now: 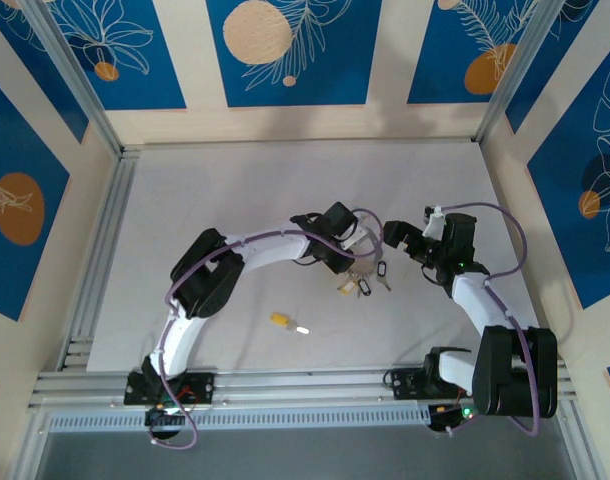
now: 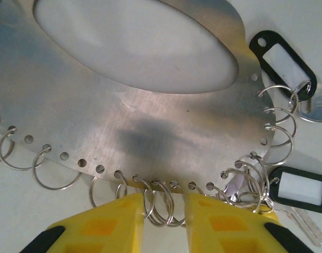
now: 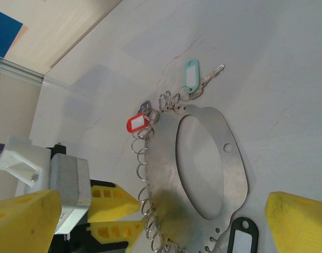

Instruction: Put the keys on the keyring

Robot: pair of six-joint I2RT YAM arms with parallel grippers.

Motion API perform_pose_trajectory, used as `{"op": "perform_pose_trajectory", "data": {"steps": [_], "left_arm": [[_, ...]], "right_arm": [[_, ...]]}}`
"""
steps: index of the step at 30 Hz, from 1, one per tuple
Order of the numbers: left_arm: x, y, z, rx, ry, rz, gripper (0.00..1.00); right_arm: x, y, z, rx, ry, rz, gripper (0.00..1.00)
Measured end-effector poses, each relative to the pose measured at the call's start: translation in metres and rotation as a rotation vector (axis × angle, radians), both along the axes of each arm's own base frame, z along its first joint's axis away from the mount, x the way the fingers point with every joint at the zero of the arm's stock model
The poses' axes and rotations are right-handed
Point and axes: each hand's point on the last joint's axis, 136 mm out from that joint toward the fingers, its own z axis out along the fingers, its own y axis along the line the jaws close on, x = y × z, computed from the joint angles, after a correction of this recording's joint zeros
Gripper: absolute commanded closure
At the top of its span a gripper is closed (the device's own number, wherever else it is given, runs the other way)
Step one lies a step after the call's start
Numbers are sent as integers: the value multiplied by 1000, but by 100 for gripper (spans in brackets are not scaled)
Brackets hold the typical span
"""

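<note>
Yellow left pincer (image 2: 164, 204) part open over wire split rings (image 2: 151, 203) of brushed-metal oval keyring (image 2: 166, 126); right pincer (image 3: 163, 205) agape.

You will find no text, number or brand here that can be read. The inserts in the black key tags (image 2: 285, 55) are blank white, and the pale blue tag (image 3: 191, 74) carries a blank insert too.

The left gripper (image 2: 163, 211) has fingers narrowly apart; the right gripper (image 3: 161, 221), jaws spread wide, faces it closely
</note>
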Motion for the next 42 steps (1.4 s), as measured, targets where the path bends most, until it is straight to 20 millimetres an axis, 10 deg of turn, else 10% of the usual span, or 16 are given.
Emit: {"op": "perform_pose_trajectory", "data": {"steps": [27,34,42], "left_arm": [[-8,13,-1,51,-28,-9,100],[-25,47,51,-16,-20,1,100],[-20,99,111,-156,-18,69,100]], "right_arm": [[-7,-9,11,1,-29,-21,5],[-14,4,18,-15,-57,32,10],[-34,76,9,-57,-84,310,21]]}}
